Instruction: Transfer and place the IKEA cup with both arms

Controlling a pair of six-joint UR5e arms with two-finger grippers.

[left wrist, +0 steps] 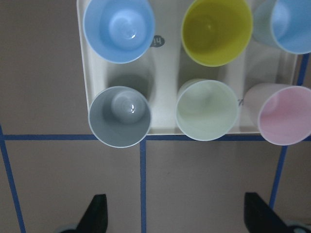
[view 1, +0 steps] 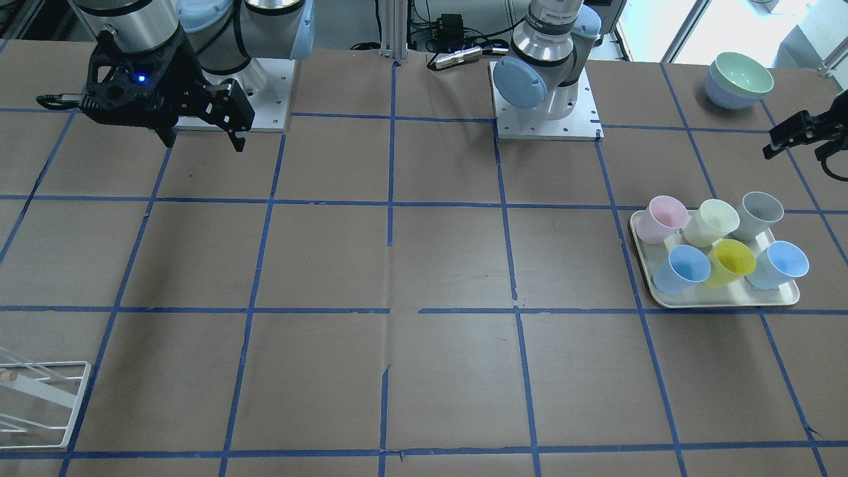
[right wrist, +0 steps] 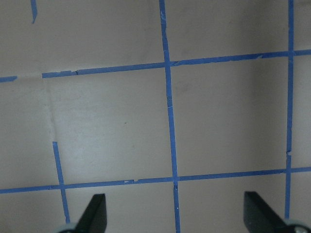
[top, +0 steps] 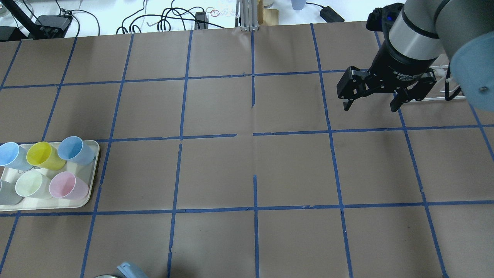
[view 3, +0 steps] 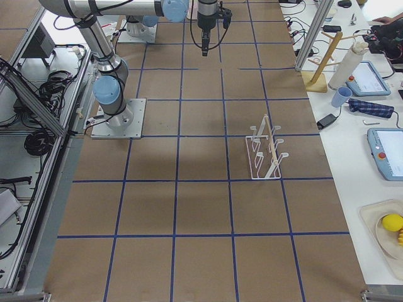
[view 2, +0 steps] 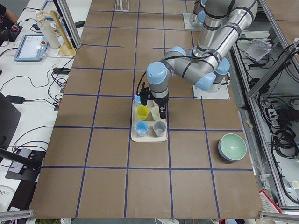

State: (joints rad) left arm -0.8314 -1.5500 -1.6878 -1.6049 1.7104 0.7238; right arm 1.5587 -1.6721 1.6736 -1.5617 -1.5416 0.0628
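Observation:
The IKEA cup (left wrist: 120,116), a pale grey tumbler, stands upright at a corner of a cream tray (left wrist: 165,73), on the tray's robot side. It also shows in the front view (view 1: 762,212) and, cut by the edge, in the overhead view (top: 5,193). My left gripper (left wrist: 175,218) is open and empty and hovers above the table just off the tray's robot-side edge; the front view shows it at the right edge (view 1: 798,149). My right gripper (top: 370,107) is open and empty, high over bare table far from the tray, also in the front view (view 1: 204,140).
On the tray stand two blue cups (view 1: 682,268), a yellow cup (view 1: 729,262), a pale green cup (view 1: 712,222) and a pink cup (view 1: 662,218). Stacked pastel bowls (view 1: 739,79) sit behind the tray. A white wire rack (view 3: 264,151) stands on my right side.

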